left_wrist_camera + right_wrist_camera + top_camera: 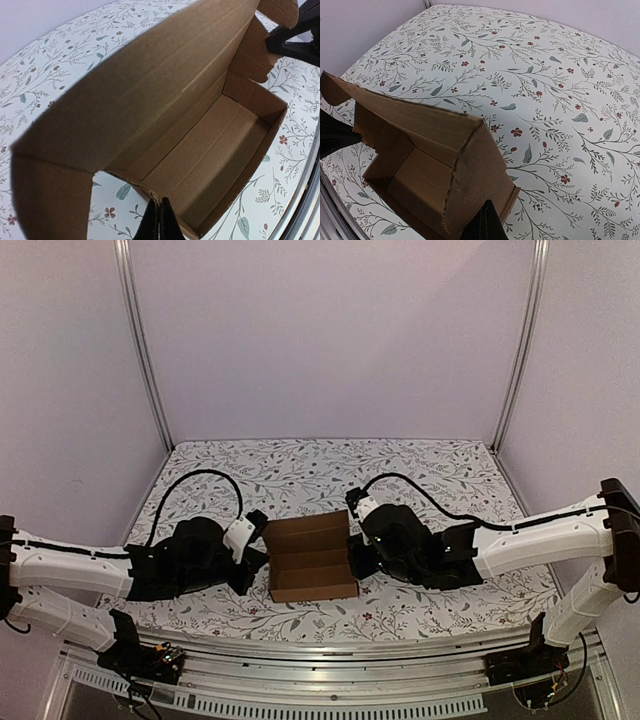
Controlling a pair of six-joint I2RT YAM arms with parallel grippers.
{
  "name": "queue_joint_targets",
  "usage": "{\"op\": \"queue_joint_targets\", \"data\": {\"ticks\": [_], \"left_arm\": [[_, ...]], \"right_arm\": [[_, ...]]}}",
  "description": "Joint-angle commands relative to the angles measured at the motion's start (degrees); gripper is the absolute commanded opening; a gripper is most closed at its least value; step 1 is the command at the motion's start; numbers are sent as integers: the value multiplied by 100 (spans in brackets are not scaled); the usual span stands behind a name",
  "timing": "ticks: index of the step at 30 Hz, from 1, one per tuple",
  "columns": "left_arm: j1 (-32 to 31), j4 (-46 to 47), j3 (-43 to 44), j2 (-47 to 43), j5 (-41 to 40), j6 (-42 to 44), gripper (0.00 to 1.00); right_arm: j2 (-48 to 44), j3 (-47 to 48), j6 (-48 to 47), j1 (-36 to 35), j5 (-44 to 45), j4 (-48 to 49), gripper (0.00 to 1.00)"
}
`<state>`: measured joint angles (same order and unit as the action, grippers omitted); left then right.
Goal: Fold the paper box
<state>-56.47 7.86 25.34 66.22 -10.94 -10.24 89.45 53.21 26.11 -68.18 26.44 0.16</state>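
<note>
Left gripper [160, 204] on paper box [200, 135], floral tablecloth [45, 75]

Flower-patterned table [450, 480], one thing on it
The brown paper box [312, 558] sat open-topped on the table, near its front edge and about midway across.

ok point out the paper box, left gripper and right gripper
paper box [312, 558], top external view, creased middle panel
left gripper [160, 217], left wrist view, between closed fingertips
right gripper [487, 220], right wrist view, between closed fingertips
</note>
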Motion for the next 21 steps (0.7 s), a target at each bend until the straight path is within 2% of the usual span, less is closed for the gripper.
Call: {"op": "queue_joint_targets", "data": {"ticks": [1, 21], "left_arm": [[-163, -6, 76, 142, 9, -182, 0], [-462, -109, 27, 340, -291, -539, 0]], "right_arm": [[192, 69, 355, -20, 81, 201, 0], [361, -634, 866, -120, 492, 538, 0]]}}
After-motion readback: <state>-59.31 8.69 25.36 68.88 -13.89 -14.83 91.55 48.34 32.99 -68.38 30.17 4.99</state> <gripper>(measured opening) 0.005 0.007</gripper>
